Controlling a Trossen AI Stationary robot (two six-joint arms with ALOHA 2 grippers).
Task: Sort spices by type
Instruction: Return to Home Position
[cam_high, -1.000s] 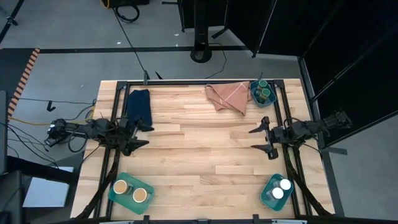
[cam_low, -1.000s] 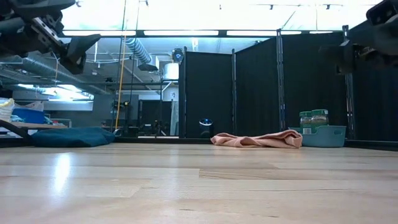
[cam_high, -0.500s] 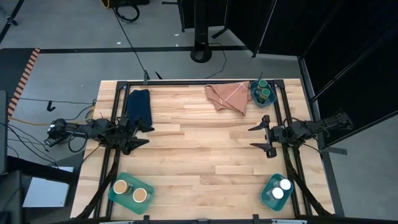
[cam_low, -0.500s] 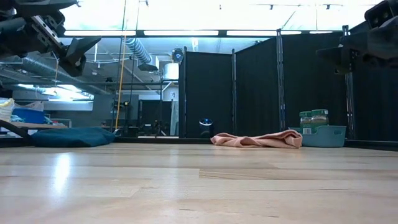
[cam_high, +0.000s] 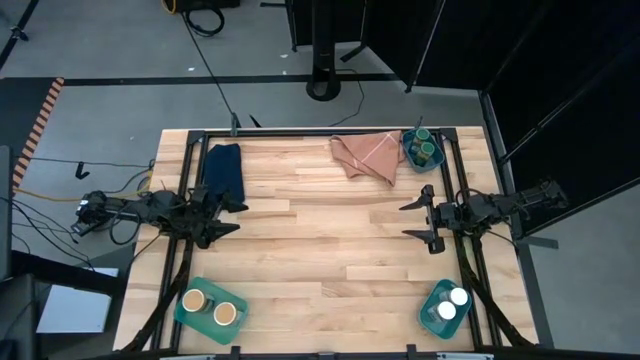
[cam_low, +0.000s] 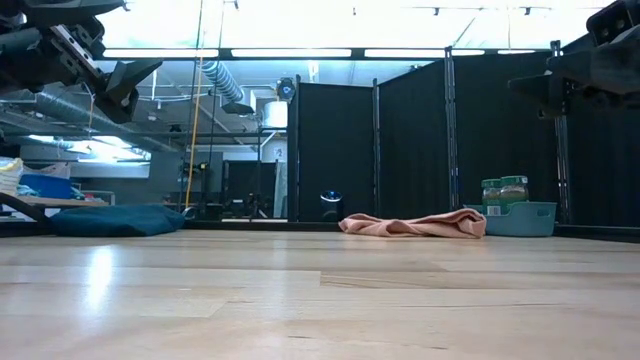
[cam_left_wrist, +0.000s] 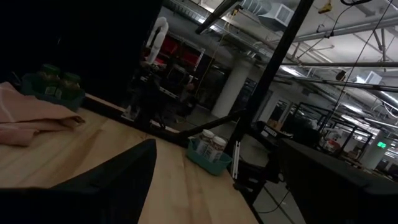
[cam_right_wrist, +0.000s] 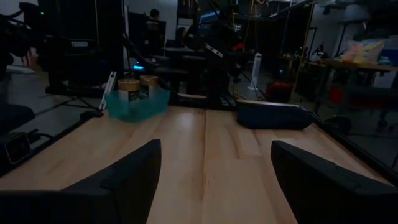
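High view looks down on a wooden table (cam_high: 320, 255) with the six spice jars grouped in pairs, each pair in its own teal bin. The two tan-lidded jars (cam_high: 194, 299) stand in the near-left bin (cam_high: 211, 307). The two white-lidded jars (cam_high: 458, 296) stand in the near-right bin (cam_high: 434, 298). The two green-lidded jars (cam_high: 429, 151) stand in the far-right bin (cam_high: 414, 159), which sits just beside a crumpled pink cloth (cam_high: 365, 156).

A folded dark blue cloth (cam_high: 224, 172) lies at the far left of the table, close to the left arm. The left gripper (cam_high: 228, 218) hangs above the left side of the table with its jaws apart and nothing between them. The right gripper (cam_high: 410, 221) faces it from the right side, its jaws likewise spread and empty (the middle of the table lies between the two, well apart from either).

From table height both grippers sit high above the wood, the left gripper (cam_low: 120, 75) at one top corner and the right gripper (cam_low: 555, 85) at the other. The green-lidded jars (cam_low: 503, 190) rise above the rim of their bin (cam_low: 520, 218) at the far edge
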